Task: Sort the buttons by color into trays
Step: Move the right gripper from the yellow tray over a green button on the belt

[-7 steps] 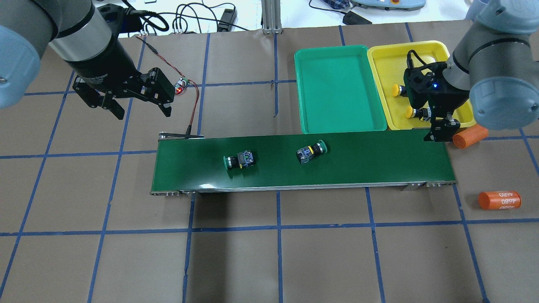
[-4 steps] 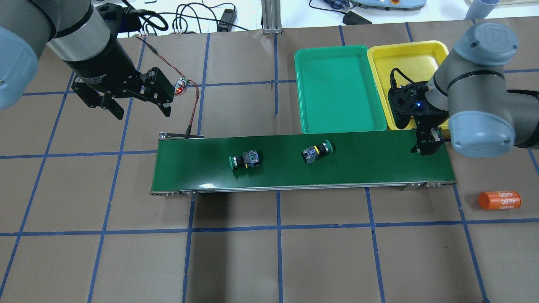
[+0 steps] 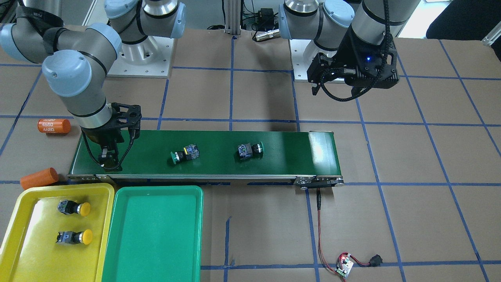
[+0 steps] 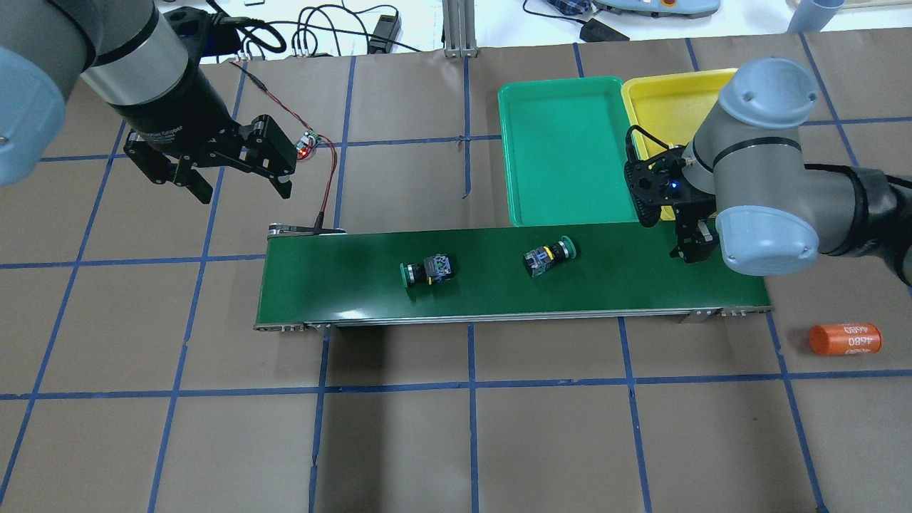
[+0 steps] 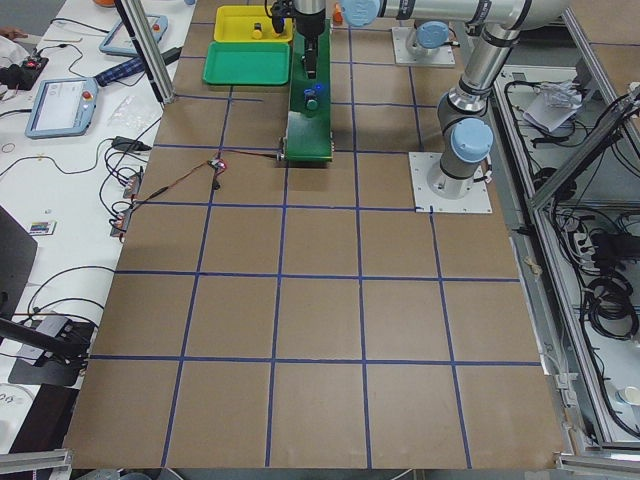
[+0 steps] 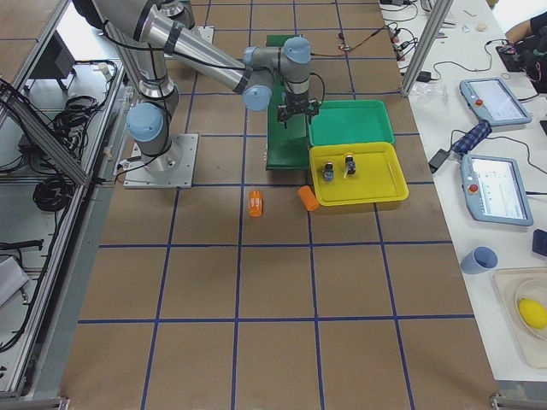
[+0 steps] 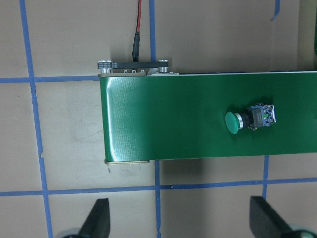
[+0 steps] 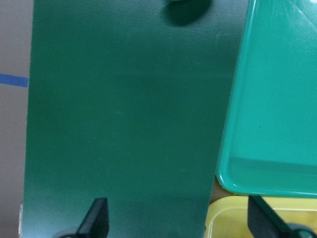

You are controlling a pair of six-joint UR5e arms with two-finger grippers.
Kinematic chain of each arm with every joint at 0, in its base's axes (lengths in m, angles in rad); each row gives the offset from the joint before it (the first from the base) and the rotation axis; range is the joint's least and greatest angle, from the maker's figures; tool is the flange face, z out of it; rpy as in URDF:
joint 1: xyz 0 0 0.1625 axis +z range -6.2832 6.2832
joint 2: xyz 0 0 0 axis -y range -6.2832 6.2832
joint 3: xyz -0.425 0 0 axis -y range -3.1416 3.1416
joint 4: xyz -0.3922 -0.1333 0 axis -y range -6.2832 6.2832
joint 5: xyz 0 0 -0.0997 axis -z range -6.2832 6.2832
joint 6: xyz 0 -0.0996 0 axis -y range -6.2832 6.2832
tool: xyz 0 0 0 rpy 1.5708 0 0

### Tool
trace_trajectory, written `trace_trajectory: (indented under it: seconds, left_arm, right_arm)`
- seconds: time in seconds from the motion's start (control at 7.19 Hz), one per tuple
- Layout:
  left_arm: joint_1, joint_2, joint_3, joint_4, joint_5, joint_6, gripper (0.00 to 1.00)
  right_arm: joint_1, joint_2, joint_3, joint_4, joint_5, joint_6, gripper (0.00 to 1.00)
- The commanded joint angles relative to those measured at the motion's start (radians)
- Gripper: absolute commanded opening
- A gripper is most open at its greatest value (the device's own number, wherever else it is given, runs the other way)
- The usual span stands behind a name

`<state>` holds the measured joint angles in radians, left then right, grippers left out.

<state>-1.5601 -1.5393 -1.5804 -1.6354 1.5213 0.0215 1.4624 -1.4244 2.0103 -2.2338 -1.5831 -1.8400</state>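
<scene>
While the right gripper (image 4: 692, 248) hangs over the belt's (image 4: 641, 281) 3 o'clock end and the left gripper (image 4: 242, 191) hangs off its 10 o'clock corner, both empty with fingers apart, two green buttons (image 4: 427, 271) (image 4: 547, 255) lie mid-belt and two yellow buttons (image 3: 74, 208) (image 3: 74, 236) lie in the yellow tray (image 3: 35, 260).

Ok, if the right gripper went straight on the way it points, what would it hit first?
The right gripper would likely meet bare conveyor belt first: its open jaws hang over the belt's end beside the green tray, nothing else beneath.

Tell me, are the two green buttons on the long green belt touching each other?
Apart. The overhead view shows a stretch of bare belt between the first green button and the second green button.
</scene>
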Motion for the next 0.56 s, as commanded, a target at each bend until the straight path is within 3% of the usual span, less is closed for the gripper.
trace_trajectory:
  seconds: [0.0,0.42]
  left_arm:
    - [0.0,0.001,-0.001,0.0,0.0,0.0,1.0]
    - [0.0,0.002,0.0,0.0,0.0,0.0,1.0]
  right_arm:
    - [0.004,0.012,0.019,-0.007,0.002,0.007,1.0]
    - [0.004,0.001,0.018,-0.007,-0.006,0.002,1.0]
